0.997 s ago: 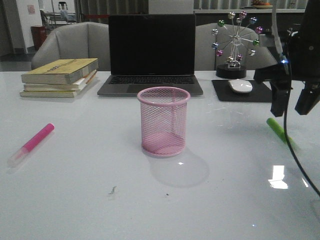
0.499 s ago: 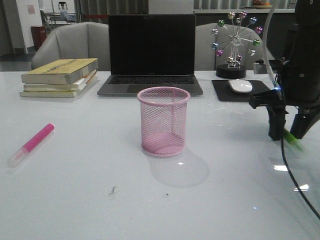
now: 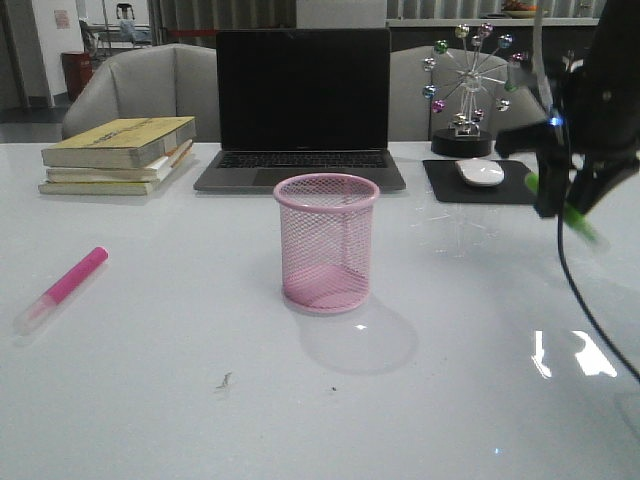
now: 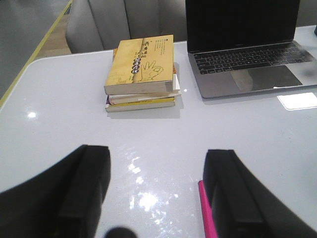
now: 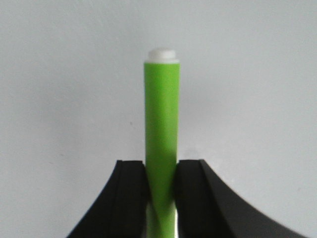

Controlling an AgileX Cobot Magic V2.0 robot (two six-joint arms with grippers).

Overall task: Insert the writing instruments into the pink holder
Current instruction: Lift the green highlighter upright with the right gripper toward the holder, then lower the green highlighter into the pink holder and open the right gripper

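Your right gripper [image 3: 563, 200] is clamped on the lime green marker [image 5: 161, 134], both pads pressed against its barrel, and it holds the marker in the air above the table [image 3: 180, 380], tilted so its lower end slopes away from the cup. In the right wrist view the marker runs straight out from between the pads, ending in a pale tip. The pink holder [image 3: 327, 242] stands upright, well apart from this gripper, toward your left arm's side and a little nearer the robot, with its mouth open and nothing inside that can be seen. To do this step well, carry the marker across at a height that clears the rolled rim, turn the wrist until the marker hangs close to vertical, centre its lower end over the mouth, lower it inside, and only then release; a tilted entry could catch the mesh and tip the cup. Your left gripper [image 4: 156, 198] has its fingers spread apart with nothing between them, and the pink marker [image 3: 65, 285] lies flat on the table well below the fingers, not yet picked up.
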